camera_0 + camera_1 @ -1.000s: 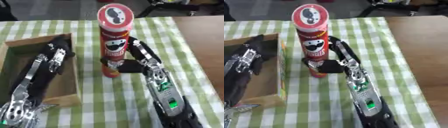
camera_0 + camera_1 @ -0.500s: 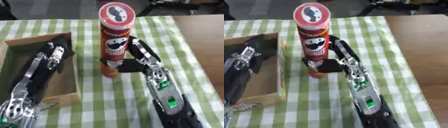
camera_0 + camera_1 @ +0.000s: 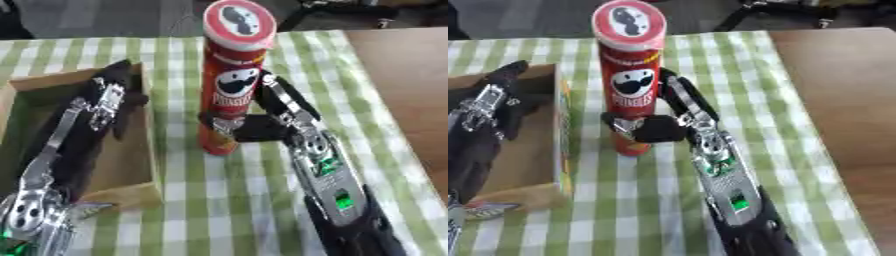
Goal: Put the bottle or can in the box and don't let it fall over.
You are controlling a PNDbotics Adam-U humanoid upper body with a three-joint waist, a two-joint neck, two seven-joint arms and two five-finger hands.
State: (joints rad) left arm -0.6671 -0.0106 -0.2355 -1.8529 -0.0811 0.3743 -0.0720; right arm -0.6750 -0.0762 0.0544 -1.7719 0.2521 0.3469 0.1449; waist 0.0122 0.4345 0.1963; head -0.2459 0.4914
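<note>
**Right hand gripping upright can beside box**

The red can [image 3: 229, 85] is standing upright, its base resting on the green-and-white checked tablecloth [image 3: 350, 95], just to the right of the cardboard box [image 3: 140, 165] and outside it. The lid is facing the camera.

The right hand [image 3: 262, 120] is reaching in from the lower right and is wrapping the lower half of the can: the thumb is crossing the front, the fingers are lying along the right side.

The left hand [image 3: 109, 102] is lying over the box interior with its fingers extended and relaxed, holding nothing. It is staying clear of the can.
</note>
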